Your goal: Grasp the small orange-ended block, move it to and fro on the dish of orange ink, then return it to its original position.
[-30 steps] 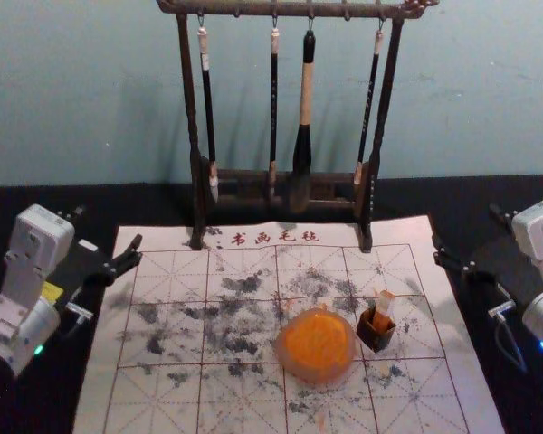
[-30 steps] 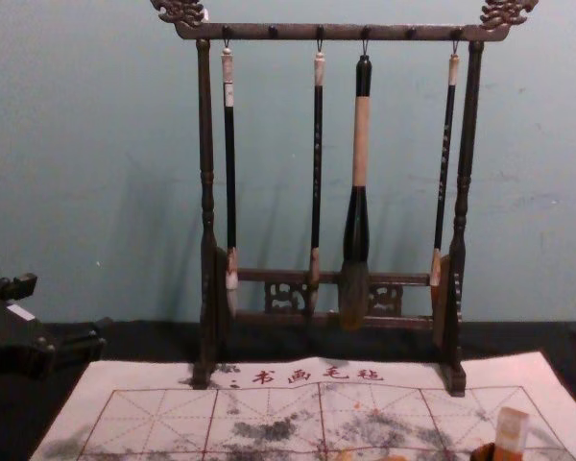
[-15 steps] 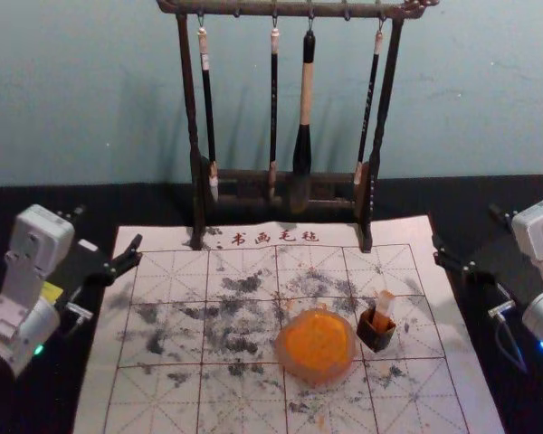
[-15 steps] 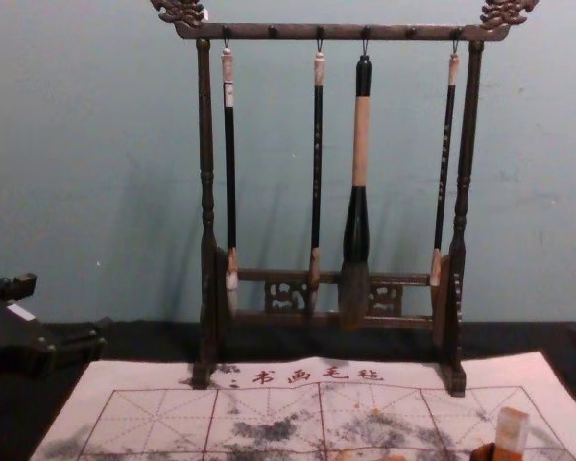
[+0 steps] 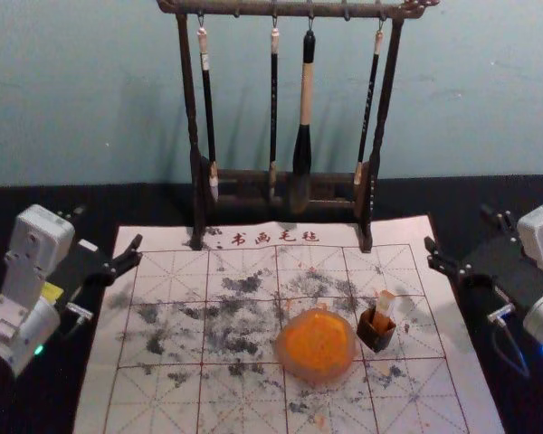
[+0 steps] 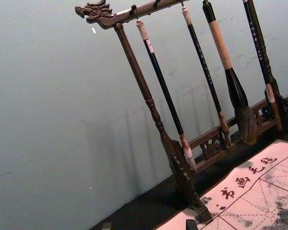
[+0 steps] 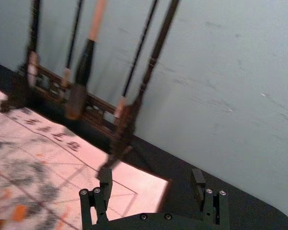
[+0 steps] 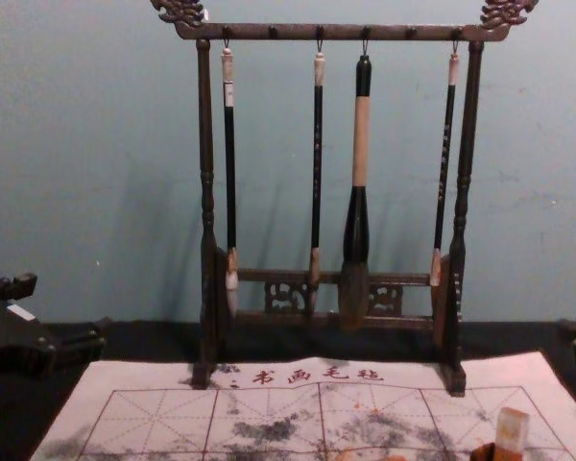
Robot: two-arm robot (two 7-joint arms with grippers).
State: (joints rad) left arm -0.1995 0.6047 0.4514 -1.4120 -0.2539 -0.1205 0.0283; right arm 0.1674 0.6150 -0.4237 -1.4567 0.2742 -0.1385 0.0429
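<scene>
Presumably for grasping, block (image 5: 384, 308) is propped in box (image 5: 375, 335); left tool (image 5: 109, 226) and right tool (image 5: 456, 226), at respective frame edges, are spread, empty.

One brush rack (image 5: 290, 9), four hanging calligraphy brushes (image 5: 304, 108) on it, before it one mat (image 5: 163, 411), one ink dish (image 5: 282, 354), one box (image 5: 375, 337), one block (image 5: 384, 302)

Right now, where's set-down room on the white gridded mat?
Mat: left half, left of the round orange-ink dish; near-right corner, before the dark square box. Crowded: dish and box, side by side, orange-ended clear block in the box.
</scene>
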